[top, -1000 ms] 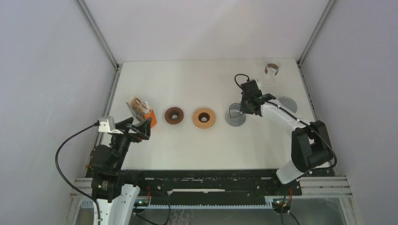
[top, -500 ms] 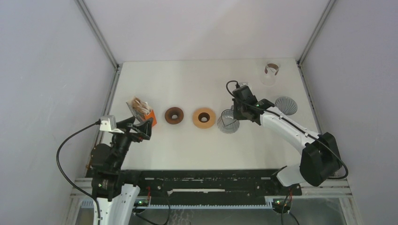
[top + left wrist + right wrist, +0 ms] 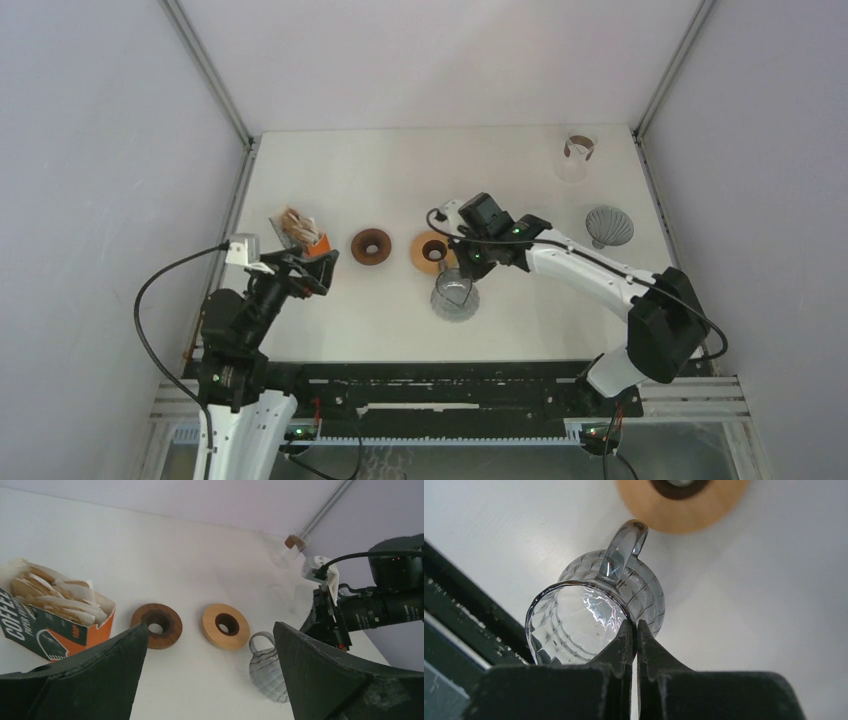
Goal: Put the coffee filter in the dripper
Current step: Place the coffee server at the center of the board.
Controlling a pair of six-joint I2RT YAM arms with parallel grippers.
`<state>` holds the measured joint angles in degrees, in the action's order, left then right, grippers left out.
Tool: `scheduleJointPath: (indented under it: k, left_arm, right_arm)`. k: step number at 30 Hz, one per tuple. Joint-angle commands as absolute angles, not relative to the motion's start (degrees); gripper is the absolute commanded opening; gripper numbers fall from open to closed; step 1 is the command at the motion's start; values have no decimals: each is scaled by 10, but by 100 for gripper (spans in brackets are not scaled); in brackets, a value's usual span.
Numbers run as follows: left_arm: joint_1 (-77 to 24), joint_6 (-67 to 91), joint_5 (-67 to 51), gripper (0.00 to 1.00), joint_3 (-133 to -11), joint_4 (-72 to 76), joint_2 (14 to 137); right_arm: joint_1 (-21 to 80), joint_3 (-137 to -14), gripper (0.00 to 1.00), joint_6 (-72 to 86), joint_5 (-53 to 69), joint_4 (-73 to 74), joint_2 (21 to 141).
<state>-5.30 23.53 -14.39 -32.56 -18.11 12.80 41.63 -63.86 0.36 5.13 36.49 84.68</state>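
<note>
- Orange-sided and open-topped: locate the filter box [image 3: 318, 246] at the table's left in the top view, long side set diagonally, far-left to near-right, with coffee filters [image 3: 293, 222] standing on edge in its mouth.
- Note the left gripper [image 3: 305, 265] just on the near side of that box, jaws fully apart and empty. Judge this arm far the nearer to the filters.
- Find the glass dripper [image 3: 455, 297] near the table's middle, well to the right of the filters, pinched at its rim by the right gripper [image 3: 461, 276]. Cannot tell whether it rests on the table or hangs just above.
- Between box and dripper, note a dark wooden ring [image 3: 371, 246] and a light wooden ring [image 3: 435, 250], side by side. Disregard the grey ribbed cone [image 3: 609, 226] and the glass cup [image 3: 578, 155] at the far right.
- Left wrist view: look between the spread fingers [image 3: 95, 675]. Filters ahead and to the left; dripper ahead and to the right, just right of the light ring.
- Right wrist view: confirm pads [image 3: 620, 647] clamped together on the dripper's rim wall, one inside, one outside, mouth toward the camera, handle toward the light ring.
- Expect a forward-left reach for one filter, then a carry rightward over the low rings. Allow for the right pads taking up part of the rim.
</note>
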Motion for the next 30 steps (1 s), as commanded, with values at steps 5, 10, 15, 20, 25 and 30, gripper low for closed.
scheduleJointPath:
  k: [5,10,15,20,25,30]
  left_arm:
    - [-69,247,-208,100,-346,-198,206]
    - [-71,261,-211,100,-341,-203,210]
    - [-85,278,-215,100,-330,-203,220]
    - [-118,298,-201,100,-319,-201,221]
    - [-158,328,-189,100,-290,-180,221]
    - [-205,353,-161,99,-268,-165,216]
  right_arm:
    - [474,-762,0,-143,156,375,947]
    - [490,-779,0,-174,151,370,974]
    - [495,-782,6,-186,149,368,979]
    - [494,-782,17,-190,150,367,983]
    - [494,-783,28,-197,149,359,986]
    - [481,-787,37,-184,163,358,979]
